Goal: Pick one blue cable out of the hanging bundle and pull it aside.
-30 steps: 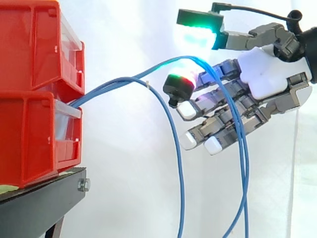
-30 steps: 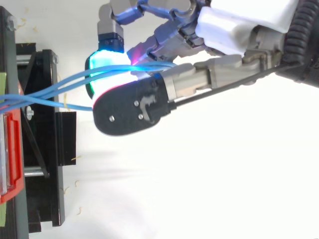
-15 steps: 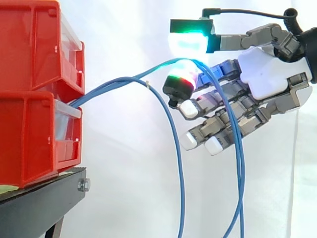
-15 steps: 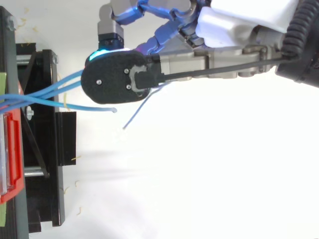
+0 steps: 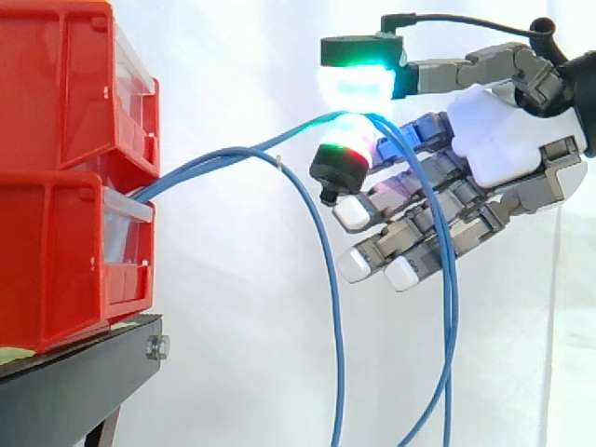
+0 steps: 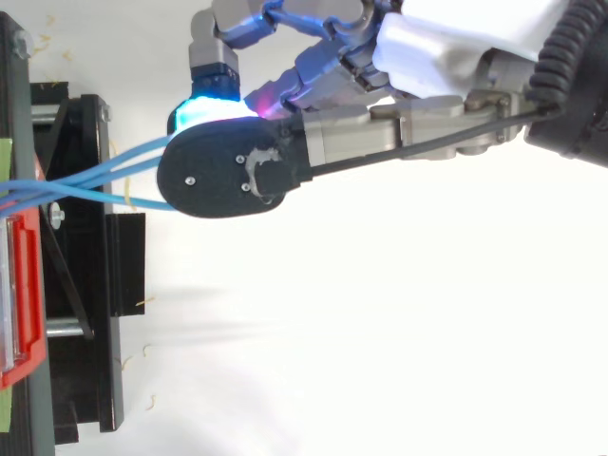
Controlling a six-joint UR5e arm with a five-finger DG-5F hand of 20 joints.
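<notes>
Fingers (image 5: 343, 160) curled, thumb pad above, pinching two blue cables (image 5: 453, 307) at the arch | cables run left toward red bins (image 5: 65, 186) | third cable (image 5: 339, 345) hangs free, left of hand (image 5: 498, 140)

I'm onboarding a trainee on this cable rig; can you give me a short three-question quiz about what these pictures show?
1. True or false: in the side view, one thin blue cable hangs down left of the fingertips of the hand.
2. The blue cables come out of: A the stacked red plastic bins; B the black stand; C the white curtain.
3. Fill in: the thumb pad above the two draped cables glows ____.
Key: 1 true; 2 A; 3 green.
</notes>
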